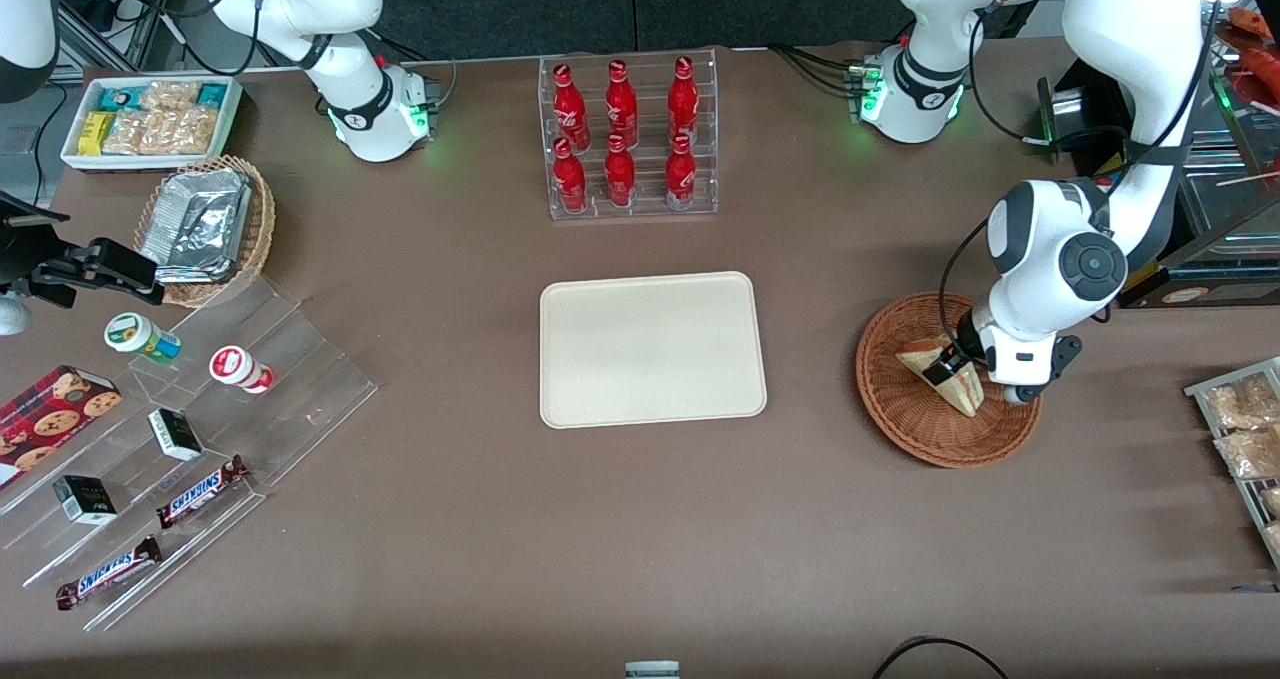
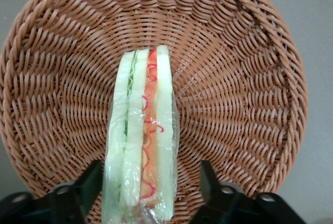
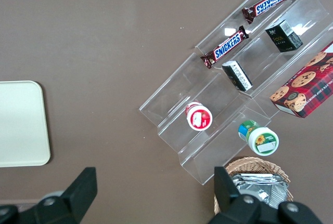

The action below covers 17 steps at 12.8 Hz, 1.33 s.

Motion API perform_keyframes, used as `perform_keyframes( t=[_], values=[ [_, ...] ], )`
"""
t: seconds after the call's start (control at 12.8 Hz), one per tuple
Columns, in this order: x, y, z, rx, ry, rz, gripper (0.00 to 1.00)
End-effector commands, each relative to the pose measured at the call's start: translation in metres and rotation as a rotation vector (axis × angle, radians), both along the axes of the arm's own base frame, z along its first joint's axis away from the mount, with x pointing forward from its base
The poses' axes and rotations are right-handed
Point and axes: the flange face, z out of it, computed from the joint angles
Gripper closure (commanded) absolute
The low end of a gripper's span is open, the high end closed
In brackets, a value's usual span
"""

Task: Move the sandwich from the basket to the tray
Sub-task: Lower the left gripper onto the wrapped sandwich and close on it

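The sandwich (image 1: 922, 359), a plastic-wrapped white bread wedge with red and green filling, lies in the reddish-brown wicker basket (image 1: 885, 404) toward the working arm's end of the table. My left gripper (image 1: 948, 367) is just above the basket, open, with one finger on each side of the sandwich. In the left wrist view the sandwich (image 2: 143, 120) stands on edge between the black fingers (image 2: 88, 185) over the basket weave (image 2: 234, 78); one finger is close against the wrap, the other stands a little apart. The cream tray (image 1: 650, 349) lies empty at the table's middle and shows in the right wrist view (image 3: 21, 122).
A clear rack of red bottles (image 1: 628, 139) stands farther from the camera than the tray. Toward the parked arm's end are a white snack bin (image 1: 150, 119), a small foil-packet basket (image 1: 205, 229) and a clear stand with snack bars (image 1: 200, 489). A rack of packets (image 1: 1245, 429) sits beside the basket.
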Motion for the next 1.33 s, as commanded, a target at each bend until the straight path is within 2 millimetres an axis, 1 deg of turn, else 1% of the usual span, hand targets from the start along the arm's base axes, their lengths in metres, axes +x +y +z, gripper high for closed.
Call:
perform_keyframes(
  t=[0.0,0.08,0.23,0.47,0.63,0.78,0.86,1.02,1.1,1.25],
  values=[
    [-0.003,-0.003,-0.002,0.002,-0.010,0.014,0.83],
    [-0.004,-0.004,-0.003,0.003,-0.006,0.008,0.93],
    [-0.006,-0.013,-0.007,0.004,0.009,-0.009,1.00],
    [-0.004,-0.014,-0.002,0.005,0.008,-0.015,1.00],
    [-0.002,-0.013,0.006,0.052,0.029,-0.065,1.00],
    [0.007,-0.015,0.029,0.107,0.083,-0.108,1.00],
    [0.015,-0.021,0.047,0.116,0.110,-0.117,1.00],
    [0.025,-0.047,0.080,0.134,0.145,-0.149,1.00],
    [0.026,-0.067,0.093,0.137,0.149,-0.171,1.00],
    [0.028,-0.096,0.111,0.127,0.126,-0.224,1.00]
  ],
)
